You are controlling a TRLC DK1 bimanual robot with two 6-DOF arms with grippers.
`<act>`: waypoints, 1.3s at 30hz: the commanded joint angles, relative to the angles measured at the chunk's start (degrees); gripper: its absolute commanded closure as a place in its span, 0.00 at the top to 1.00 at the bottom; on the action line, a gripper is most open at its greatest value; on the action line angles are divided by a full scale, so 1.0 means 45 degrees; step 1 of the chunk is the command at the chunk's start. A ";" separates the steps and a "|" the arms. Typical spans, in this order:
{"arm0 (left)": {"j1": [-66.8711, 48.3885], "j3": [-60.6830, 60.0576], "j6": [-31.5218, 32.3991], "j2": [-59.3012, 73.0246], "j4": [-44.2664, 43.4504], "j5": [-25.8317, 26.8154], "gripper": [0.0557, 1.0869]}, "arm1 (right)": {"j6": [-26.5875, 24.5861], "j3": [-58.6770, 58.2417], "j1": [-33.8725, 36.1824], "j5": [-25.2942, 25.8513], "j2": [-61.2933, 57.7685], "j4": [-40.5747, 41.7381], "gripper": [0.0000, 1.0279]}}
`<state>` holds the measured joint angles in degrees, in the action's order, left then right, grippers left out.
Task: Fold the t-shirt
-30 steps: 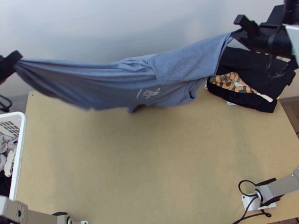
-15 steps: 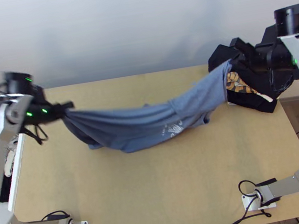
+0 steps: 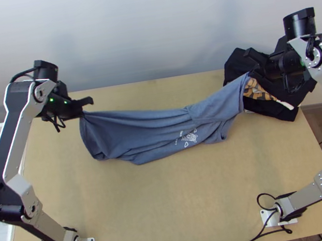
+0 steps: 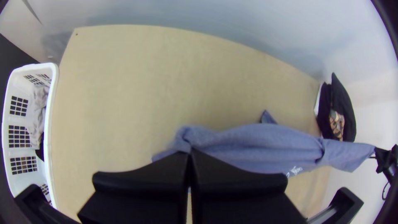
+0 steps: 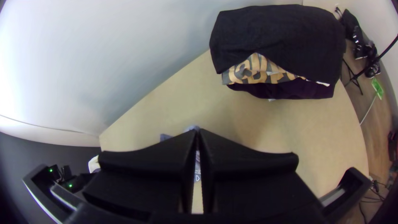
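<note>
Since the earliest frame, the t-shirt [image 3: 148,132] has been drawn back from beyond the table's far edge and lowered over the table [image 3: 172,192]. Both fingers of the left gripper [image 4: 189,152] are closed together, with one end of the cloth pinched between them. At the opposite end, an edge is clamped in the closed fingers of the right gripper [image 5: 198,132]; hem or sleeve cannot be told. By this spacing, the upper edge is presumably kept stretched for laying down. Below it, the fabric hangs in loose folds, which may be trapped if released unevenly. A clothes pile [image 3: 282,111] is set at the far right corner, likely so that working space is preserved.
</note>
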<state>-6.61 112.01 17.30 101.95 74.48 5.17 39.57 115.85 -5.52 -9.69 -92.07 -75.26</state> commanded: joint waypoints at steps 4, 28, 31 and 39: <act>-0.1636 -0.3328 -0.1208 -0.2011 0.2043 0.0746 0.04 | -0.0005 -0.0296 0.0660 0.0123 -0.0204 0.0573 0.03; -1.1480 -1.1511 -0.1715 -0.5918 0.1028 0.5551 0.04 | 0.0152 -0.0686 0.0250 0.0806 -0.1200 0.1491 0.03; -1.1714 -1.1668 -0.2087 -0.5957 0.1047 0.5746 0.04 | 0.0152 -0.0804 0.0269 0.0924 -0.1219 0.1491 0.03; -1.0308 -1.0945 -0.2458 -0.5859 -0.0144 0.5746 0.94 | 0.0132 -0.1038 0.0250 0.1099 -0.1200 0.1686 0.03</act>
<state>-57.19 60.95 7.88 75.00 77.28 30.26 40.23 111.94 -4.27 -5.39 -97.41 -68.20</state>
